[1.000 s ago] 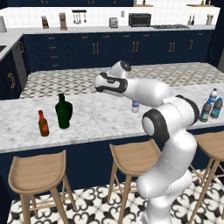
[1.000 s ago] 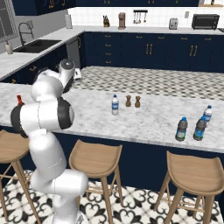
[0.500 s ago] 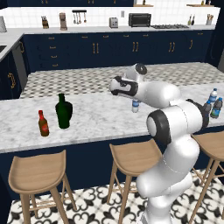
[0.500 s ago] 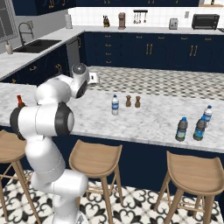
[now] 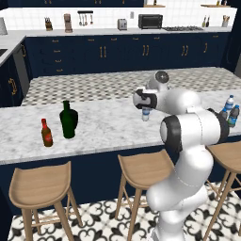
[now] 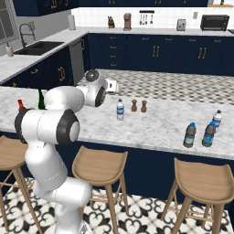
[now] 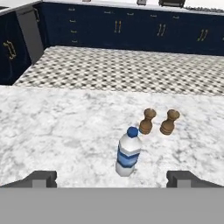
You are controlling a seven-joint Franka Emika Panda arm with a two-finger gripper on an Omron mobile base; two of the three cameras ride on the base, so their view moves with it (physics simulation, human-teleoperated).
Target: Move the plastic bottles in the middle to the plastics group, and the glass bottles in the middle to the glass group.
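One small clear plastic bottle [image 7: 128,152] with a blue label stands upright mid-counter, also seen as bottle [image 6: 120,109] and bottle [image 5: 146,113], partly behind my hand. My gripper [image 7: 112,178] is open, its fingertips [image 7: 41,178] wide apart, hovering above and short of the bottle; gripper [image 6: 112,85], gripper [image 5: 138,100]. The plastics group [image 6: 209,134] stands at the right end, plastics group [image 5: 229,110]. At the left stand the squat dark bottle [image 5: 68,121] and the red-capped brown bottle [image 5: 46,133]. The tall green wine bottle is in view.
Two brown pepper shakers [image 7: 147,121] [image 7: 169,122] stand just behind and right of the bottle. The marble counter [image 5: 103,122] has open room between the middle and both groups. Wooden stools [image 6: 98,164] line the front edge.
The arm has swung right along the counter, from near the glass group to just over the middle plastic bottle. The bottles have not moved.
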